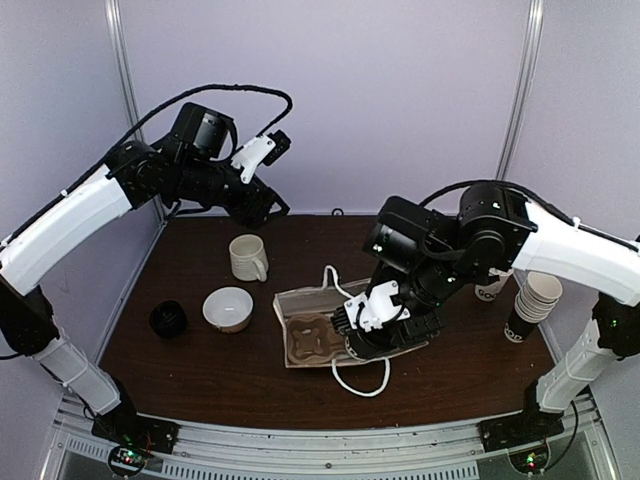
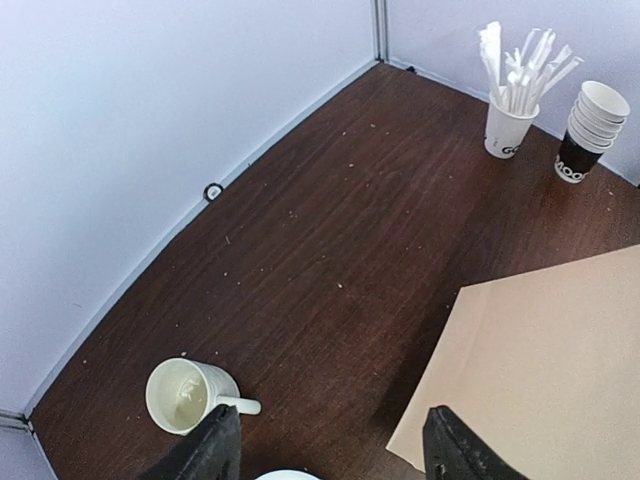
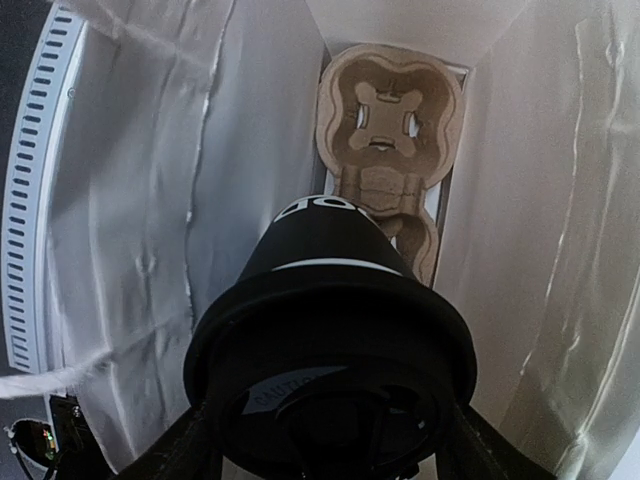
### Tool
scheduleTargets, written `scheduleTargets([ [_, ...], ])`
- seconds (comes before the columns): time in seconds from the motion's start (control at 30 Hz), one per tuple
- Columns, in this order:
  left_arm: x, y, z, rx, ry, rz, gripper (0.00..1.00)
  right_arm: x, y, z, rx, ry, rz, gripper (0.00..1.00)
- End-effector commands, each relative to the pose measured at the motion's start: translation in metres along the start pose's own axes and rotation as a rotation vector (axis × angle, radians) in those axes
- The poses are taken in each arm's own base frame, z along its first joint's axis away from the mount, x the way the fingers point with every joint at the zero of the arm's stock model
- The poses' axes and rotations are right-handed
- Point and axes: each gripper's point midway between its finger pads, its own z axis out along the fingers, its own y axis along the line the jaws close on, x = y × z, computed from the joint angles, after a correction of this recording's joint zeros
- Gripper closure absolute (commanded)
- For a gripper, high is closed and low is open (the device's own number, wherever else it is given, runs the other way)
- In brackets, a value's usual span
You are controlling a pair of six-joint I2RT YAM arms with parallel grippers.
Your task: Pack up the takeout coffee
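The takeout coffee (image 3: 330, 300), a black cup with a black dome lid, lies lid-first toward the right wrist camera. My right gripper (image 3: 330, 438) is shut on it, one finger on each side of the lid. Cup and gripper are inside the open paper bag (image 3: 140, 200), which stands upright on the table. A brown cardboard cup carrier (image 3: 390, 110) sits deeper in the bag, beyond the cup's base. From above, the right gripper (image 1: 375, 318) covers the cup at the bag's mouth (image 1: 300, 298). My left gripper (image 1: 262, 150) is raised at the back left, open and empty (image 2: 332, 452).
A cream mug (image 1: 248, 257), a white bowl (image 1: 228, 308) and a black lid (image 1: 168, 319) stand left of the bag. A stack of paper cups (image 1: 530, 300) and a cup of straws (image 2: 505, 120) stand at the right. The bag's string handle (image 1: 362, 385) trails toward the front edge.
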Motion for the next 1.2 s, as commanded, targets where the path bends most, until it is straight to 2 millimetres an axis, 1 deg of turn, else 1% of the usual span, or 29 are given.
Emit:
scheduleTargets([
  [0.0,0.003,0.018,0.028,-0.056,-0.008,-0.081,0.34,0.007,0.003,-0.012,0.077,0.0,-0.031,0.3],
  [0.1,0.013,0.021,0.048,-0.054,0.035,-0.104,0.34,0.005,0.011,-0.009,0.095,0.01,-0.067,0.3],
  [0.2,0.019,0.021,0.061,-0.048,0.058,-0.131,0.34,0.006,0.013,-0.004,0.141,0.03,-0.101,0.3],
  [0.37,0.03,-0.001,0.078,0.068,0.069,-0.178,0.35,0.006,0.02,-0.001,0.172,0.035,-0.129,0.3],
  [0.5,0.038,-0.006,0.086,0.09,0.075,-0.199,0.35,0.001,0.032,-0.001,0.158,0.02,-0.139,0.3],
  [0.6,0.044,-0.009,0.093,0.11,0.086,-0.206,0.35,0.002,0.04,0.005,0.176,0.037,-0.173,0.3],
  [0.73,0.049,-0.02,0.102,0.173,0.11,-0.229,0.36,0.014,0.037,0.013,0.235,0.09,-0.2,0.3],
  [0.9,0.06,-0.038,0.111,0.266,0.146,-0.261,0.37,0.025,0.034,0.016,0.287,0.111,-0.218,0.3],
  [1.03,0.071,-0.05,0.114,0.32,0.178,-0.278,0.37,0.026,0.031,0.021,0.331,0.111,-0.22,0.3],
  [1.17,0.074,-0.062,0.117,0.371,0.19,-0.276,0.37,0.025,0.029,0.024,0.351,0.107,-0.212,0.3],
])
